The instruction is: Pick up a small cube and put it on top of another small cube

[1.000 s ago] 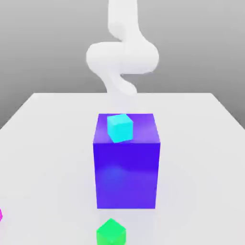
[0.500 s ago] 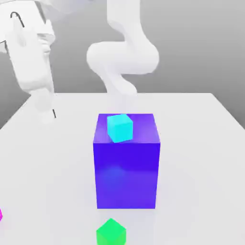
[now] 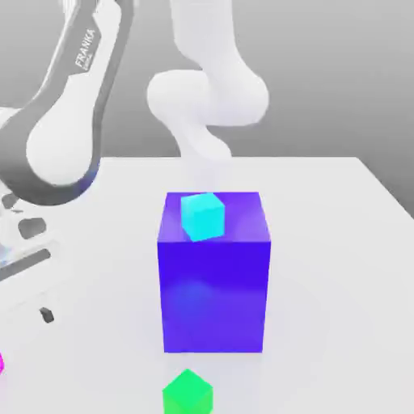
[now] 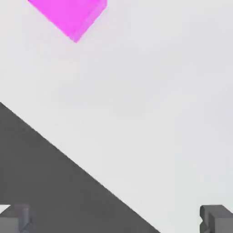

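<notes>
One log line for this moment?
claw: open, empty | small magenta cube: on table, ungrasped | small green cube: on table, bare

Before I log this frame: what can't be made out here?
- Pink cube: cut by the hand view's edge; in the exterior view just a sliver at the left edge.
- Green cube: its base cut by the exterior view's bottom edge.
- Gripper: jaws open; just fingertips at the frame edge.
</notes>
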